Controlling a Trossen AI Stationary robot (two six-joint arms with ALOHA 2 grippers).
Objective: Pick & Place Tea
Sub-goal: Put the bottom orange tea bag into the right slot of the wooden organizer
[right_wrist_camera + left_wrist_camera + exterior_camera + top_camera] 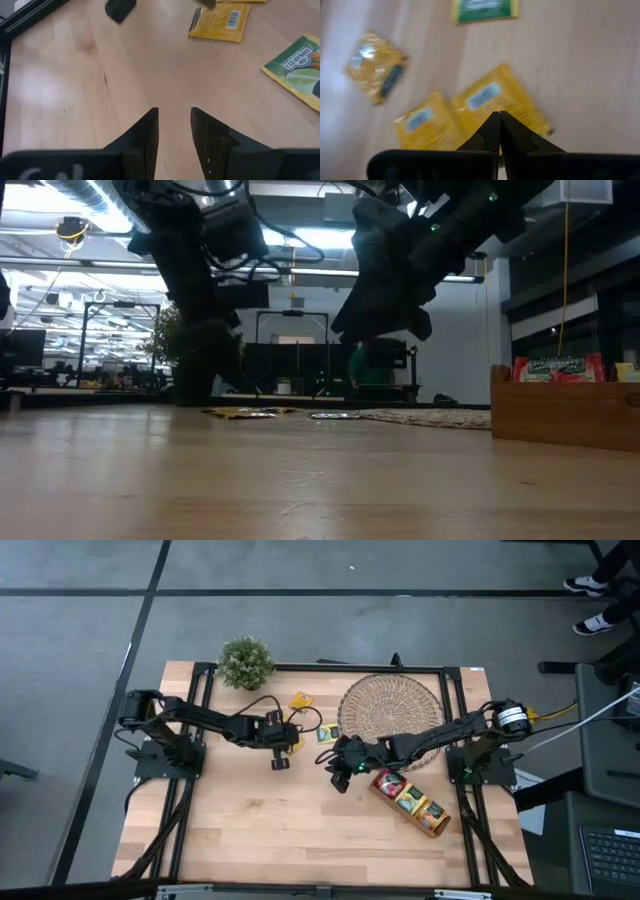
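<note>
Risk: left pincer (499, 131) closed to a point over two overlapping yellow sachets (492, 102); likely to snag both or shove them along the worktop (250, 830) if lowered without opening first. Thin flat wrappers, easy to slip or slide off fingertips. Also both arms close together mid-worktop, collision possible if both go for the same cluster.

Left pincer: fingertips pressed together, nothing between them, poised just above the yellow sachets; contact unclear. Third yellow sachet (376, 74) apart to one side, green sachet (484, 10) farther off.

Right pincer (175, 135): parted by a narrow gap, empty, hovering over bare wood near a green sachet (300, 70) and a yellow one (218, 21).

Tea location: loose sachets on the worktop beside the round woven mat (391, 708); more already standing in the wooden compartment tray (412, 804). Potted plant (245, 661) at the far edge, out of the way.
</note>
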